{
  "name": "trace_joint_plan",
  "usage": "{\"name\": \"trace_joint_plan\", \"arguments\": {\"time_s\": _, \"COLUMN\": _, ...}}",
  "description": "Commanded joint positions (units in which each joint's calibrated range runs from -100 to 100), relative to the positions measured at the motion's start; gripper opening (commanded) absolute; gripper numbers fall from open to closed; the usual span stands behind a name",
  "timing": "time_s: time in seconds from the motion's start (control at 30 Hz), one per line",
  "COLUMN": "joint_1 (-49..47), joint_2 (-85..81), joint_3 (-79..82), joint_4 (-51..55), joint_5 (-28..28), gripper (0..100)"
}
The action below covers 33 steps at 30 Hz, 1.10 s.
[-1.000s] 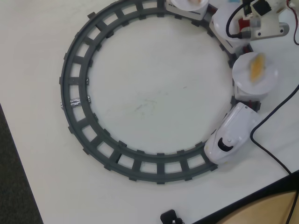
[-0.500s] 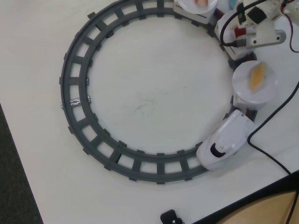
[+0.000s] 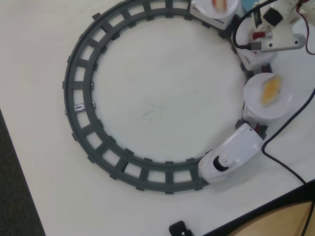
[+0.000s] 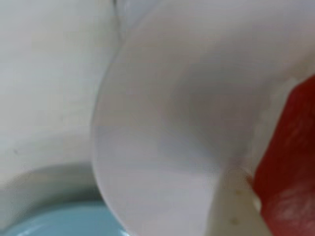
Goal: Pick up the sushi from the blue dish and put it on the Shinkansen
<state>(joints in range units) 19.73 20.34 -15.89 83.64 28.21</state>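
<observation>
The white Shinkansen (image 3: 229, 160) stands on the grey ring track at the lower right, nose toward the bottom. Behind it one car carries a white plate with a yellow-orange piece (image 3: 268, 93). My gripper (image 3: 257, 42) hangs over the car after that, at the top right. In the wrist view the red sushi (image 4: 290, 167) fills the right edge, pressed against a white finger (image 4: 231, 211). A white plate (image 4: 172, 123) lies blurred just below it. The rim of the blue dish (image 4: 59, 221) shows at the bottom left; it is partly in the overhead view.
The grey track (image 3: 81, 93) circles the white table. A third plate with a pink-and-white piece (image 3: 216, 6) sits at the top edge. Black cables (image 3: 285, 128) trail along the right. A small black object (image 3: 179, 228) lies near the table's front edge.
</observation>
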Motion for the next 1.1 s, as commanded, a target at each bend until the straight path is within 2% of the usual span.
{"name": "trace_joint_plan", "arguments": {"time_s": 0.0, "joint_1": 0.3, "joint_2": -2.6, "joint_3": 1.3, "joint_4": 0.3, "joint_5": -0.2, "gripper": 4}}
{"name": "trace_joint_plan", "arguments": {"time_s": 0.47, "joint_1": 2.3, "joint_2": -18.5, "joint_3": 10.3, "joint_4": 5.2, "joint_5": -0.3, "gripper": 34}}
{"name": "trace_joint_plan", "arguments": {"time_s": 0.53, "joint_1": 3.8, "joint_2": -23.2, "joint_3": 12.7, "joint_4": 5.0, "joint_5": -2.8, "gripper": 36}}
{"name": "trace_joint_plan", "arguments": {"time_s": 0.67, "joint_1": 10.4, "joint_2": -35.1, "joint_3": 20.0, "joint_4": 2.1, "joint_5": -11.8, "gripper": 36}}
{"name": "trace_joint_plan", "arguments": {"time_s": 0.8, "joint_1": 16.5, "joint_2": -48.7, "joint_3": 36.5, "joint_4": -4.9, "joint_5": -19.9, "gripper": 35}}
{"name": "trace_joint_plan", "arguments": {"time_s": 0.93, "joint_1": 16.4, "joint_2": -65.4, "joint_3": 54.9, "joint_4": -6.1, "joint_5": -20.7, "gripper": 36}}
{"name": "trace_joint_plan", "arguments": {"time_s": 1.07, "joint_1": 16.5, "joint_2": -80.3, "joint_3": 71.2, "joint_4": -12.7, "joint_5": -20.9, "gripper": 36}}
